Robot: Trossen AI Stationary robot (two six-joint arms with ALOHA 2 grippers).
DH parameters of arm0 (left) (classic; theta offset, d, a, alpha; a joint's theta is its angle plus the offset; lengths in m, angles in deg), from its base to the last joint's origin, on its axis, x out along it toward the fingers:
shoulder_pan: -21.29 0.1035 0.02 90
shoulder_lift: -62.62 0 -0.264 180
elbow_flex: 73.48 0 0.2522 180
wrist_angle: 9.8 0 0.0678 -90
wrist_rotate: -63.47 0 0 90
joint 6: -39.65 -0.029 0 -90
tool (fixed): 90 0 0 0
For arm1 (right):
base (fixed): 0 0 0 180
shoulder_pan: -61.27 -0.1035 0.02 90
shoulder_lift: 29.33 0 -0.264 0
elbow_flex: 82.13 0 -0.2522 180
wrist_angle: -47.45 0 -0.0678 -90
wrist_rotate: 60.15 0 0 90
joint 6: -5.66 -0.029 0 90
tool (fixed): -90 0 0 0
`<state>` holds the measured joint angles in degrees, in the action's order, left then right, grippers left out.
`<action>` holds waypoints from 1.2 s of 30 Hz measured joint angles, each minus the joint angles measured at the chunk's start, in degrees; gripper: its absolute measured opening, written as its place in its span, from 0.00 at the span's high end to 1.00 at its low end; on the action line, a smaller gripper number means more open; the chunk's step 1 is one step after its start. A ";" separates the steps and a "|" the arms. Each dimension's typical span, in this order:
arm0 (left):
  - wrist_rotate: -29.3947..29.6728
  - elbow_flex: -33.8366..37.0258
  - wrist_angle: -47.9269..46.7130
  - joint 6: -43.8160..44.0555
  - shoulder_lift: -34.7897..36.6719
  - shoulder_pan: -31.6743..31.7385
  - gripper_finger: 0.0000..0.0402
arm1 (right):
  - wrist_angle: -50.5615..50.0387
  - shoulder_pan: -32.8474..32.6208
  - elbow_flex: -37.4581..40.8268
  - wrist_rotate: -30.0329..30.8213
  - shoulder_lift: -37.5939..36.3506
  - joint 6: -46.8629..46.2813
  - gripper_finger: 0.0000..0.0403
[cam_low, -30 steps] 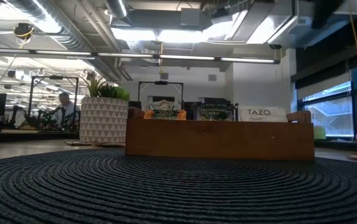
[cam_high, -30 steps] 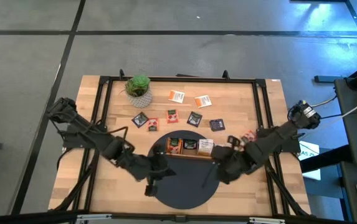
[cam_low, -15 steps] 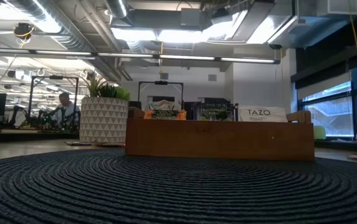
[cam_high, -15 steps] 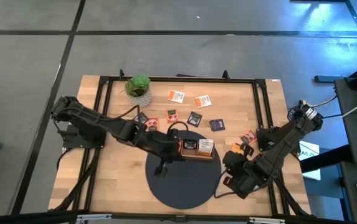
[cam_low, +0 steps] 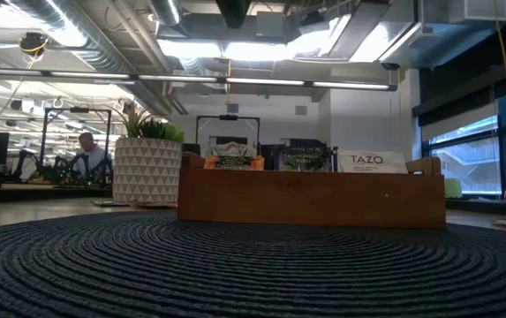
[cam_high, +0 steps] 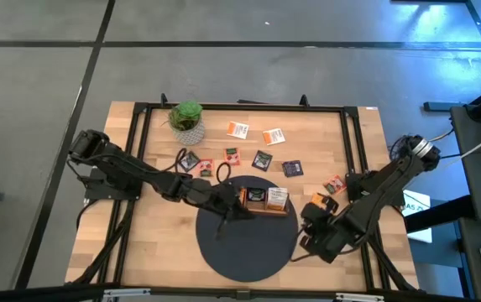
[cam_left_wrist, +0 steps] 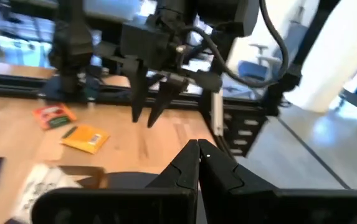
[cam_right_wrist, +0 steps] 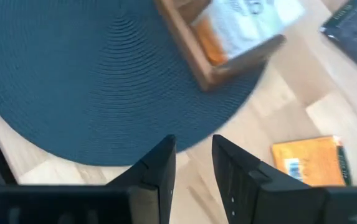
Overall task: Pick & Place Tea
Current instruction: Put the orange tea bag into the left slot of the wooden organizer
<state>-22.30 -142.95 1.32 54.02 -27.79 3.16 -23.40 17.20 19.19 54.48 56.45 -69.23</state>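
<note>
The brown wooden tray (cam_high: pixel 265 207) stands on the far part of the round dark mat (cam_high: pixel 248 247), with tea packets upright in it (cam_low: pixel 372 162). Several loose tea packets lie on the wood beyond it, among them a white-orange one (cam_high: pixel 237 129), a purple one (cam_high: pixel 293 168) and an orange one (cam_high: pixel 320 200). My left gripper (cam_high: pixel 242 204) is shut and empty above the tray's left end (cam_left_wrist: pixel 198 147). My right gripper (cam_high: pixel 307 225) is open and empty over the mat's right edge (cam_right_wrist: pixel 194 158), near the orange packet (cam_right_wrist: pixel 309 163).
A small green potted plant (cam_high: pixel 186 119) stands at the table's far left and shows beside the tray in the low view (cam_low: pixel 147 168). A black frame (cam_high: pixel 240 107) runs round the table. My right gripper also shows in the left wrist view (cam_left_wrist: pixel 148 112), fingers pointing down.
My left gripper has gone from the mat's near left part toward the far edge and the right, up to the tray's left end. My right gripper has drawn back from beside the tray toward the table's right and near edges.
</note>
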 joint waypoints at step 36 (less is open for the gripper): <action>8.74 0.81 10.67 2.61 -2.27 -4.27 1.00 | 32.26 7.25 39.62 -11.12 -14.40 -15.46 0.73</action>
<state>-13.56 -142.14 11.99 56.63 -30.07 -1.11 8.86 24.45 58.81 43.35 42.05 -84.69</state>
